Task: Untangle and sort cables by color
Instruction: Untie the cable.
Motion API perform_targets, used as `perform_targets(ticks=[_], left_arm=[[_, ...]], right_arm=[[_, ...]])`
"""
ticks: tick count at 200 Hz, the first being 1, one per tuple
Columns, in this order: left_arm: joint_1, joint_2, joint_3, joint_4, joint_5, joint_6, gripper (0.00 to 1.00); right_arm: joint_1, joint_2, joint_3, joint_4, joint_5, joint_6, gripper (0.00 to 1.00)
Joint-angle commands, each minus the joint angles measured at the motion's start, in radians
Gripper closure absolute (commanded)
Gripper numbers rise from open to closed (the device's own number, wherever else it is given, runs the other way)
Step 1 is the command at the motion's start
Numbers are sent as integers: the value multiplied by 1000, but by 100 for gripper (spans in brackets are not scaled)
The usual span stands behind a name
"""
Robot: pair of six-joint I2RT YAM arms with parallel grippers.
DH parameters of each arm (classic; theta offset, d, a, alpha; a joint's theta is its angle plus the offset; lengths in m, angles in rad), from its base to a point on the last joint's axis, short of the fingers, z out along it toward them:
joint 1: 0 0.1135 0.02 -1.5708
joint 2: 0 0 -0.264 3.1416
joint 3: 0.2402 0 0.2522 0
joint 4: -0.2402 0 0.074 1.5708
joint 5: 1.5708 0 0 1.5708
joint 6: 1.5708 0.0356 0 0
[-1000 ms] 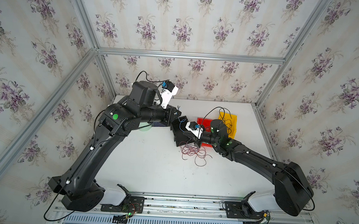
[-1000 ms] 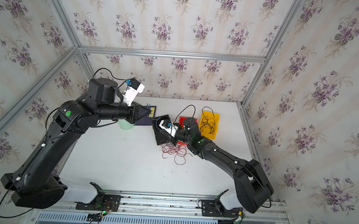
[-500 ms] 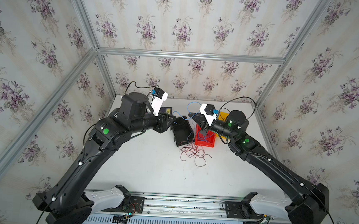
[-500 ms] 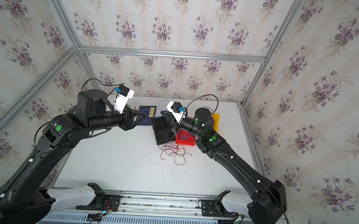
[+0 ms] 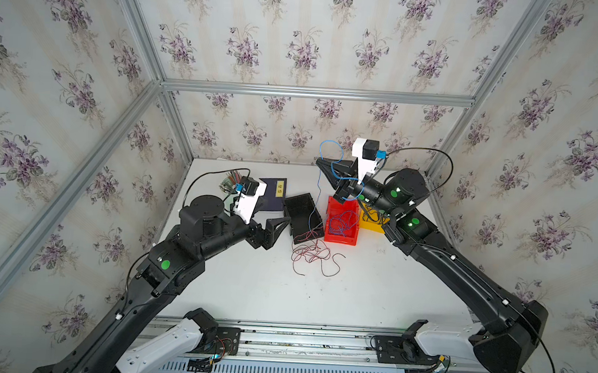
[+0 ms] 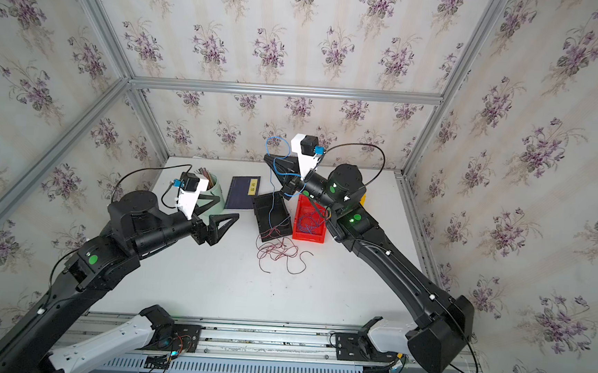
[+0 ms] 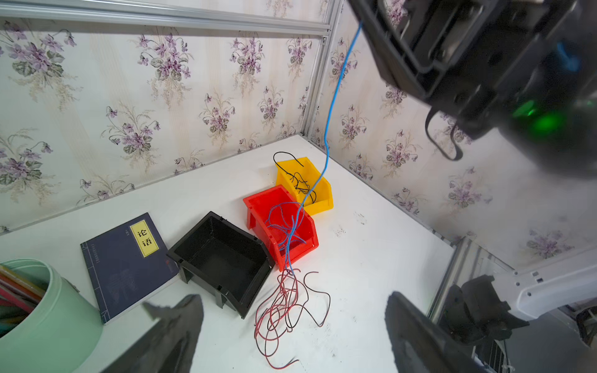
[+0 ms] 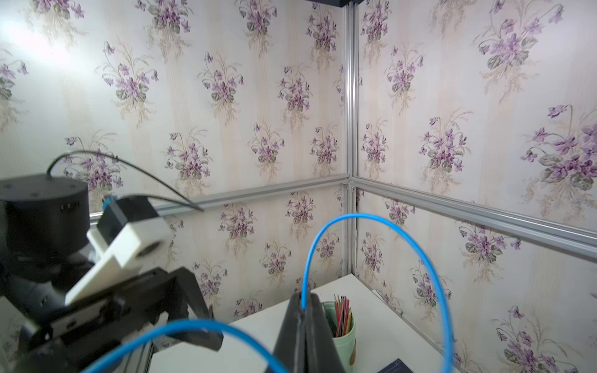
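My right gripper (image 5: 319, 161) (image 8: 303, 298) is raised high over the bins, shut on a blue cable (image 5: 313, 210) (image 8: 371, 219). That cable loops above the jaws and hangs down to the red cables (image 5: 312, 255) (image 7: 284, 306), which lie tangled on the table before the black bin (image 5: 302, 198). More blue cables (image 7: 284, 222) fill the red bin (image 5: 340, 239). Black cables (image 7: 302, 184) sit in the yellow bin (image 7: 323, 193). My left gripper (image 5: 280, 229) (image 7: 292, 298) is open and empty, left of the pile.
A dark blue book (image 5: 272, 192) and a green cup of pencils (image 6: 217, 196) stand at the back left. Walls with metal rails close in the table on three sides. The arms' bases sit along the front rail (image 5: 297, 338).
My right arm rose from the pile, lifting the blue cable. My left gripper opened and pulled back to the left, away from the bins.
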State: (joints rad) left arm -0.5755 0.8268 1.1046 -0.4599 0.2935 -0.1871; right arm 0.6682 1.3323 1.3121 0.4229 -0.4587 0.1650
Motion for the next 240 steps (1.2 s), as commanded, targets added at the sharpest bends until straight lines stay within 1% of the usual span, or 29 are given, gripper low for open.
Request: perform_targets(ticks=[1,28,53,73,94,119,152,179,189,196,199,205,240], left_arm=[[0,-17,-62,101,19,61,6],[0,-15,-141,181,46,104,4],[0,35,-187,262,59,122,3],[0,85,-181,267,59,127,3],[0,100,-184,271,55,123,3],[0,72,-196,260,49,122,3],[2,2,-198,166,36,120,3],[0,-63,-211,92,-9,106,3],[0,-86,-220,78,-30,92,3],[0,-99,-226,71,-43,80,3],[0,-103,-228,69,-50,74,3],[1,-113,-235,66,-57,63,3],[0,-127,-242,43,-91,17,3]], right_arm=[[2,16,51,78,54,124,100],[2,32,112,107,76,195,100],[2,44,164,108,74,234,100],[2,41,180,93,85,229,100],[2,29,184,49,106,193,100],[1,8,171,-14,136,137,100],[-14,-30,133,-102,184,72,100],[-78,-47,99,-171,209,106,100],[-113,-49,83,-189,202,116,100],[-116,-55,64,-188,194,116,100],[-152,-58,53,-187,192,117,100],[-168,-64,35,-184,192,120,100],[-205,-80,-46,-205,185,46,100]])
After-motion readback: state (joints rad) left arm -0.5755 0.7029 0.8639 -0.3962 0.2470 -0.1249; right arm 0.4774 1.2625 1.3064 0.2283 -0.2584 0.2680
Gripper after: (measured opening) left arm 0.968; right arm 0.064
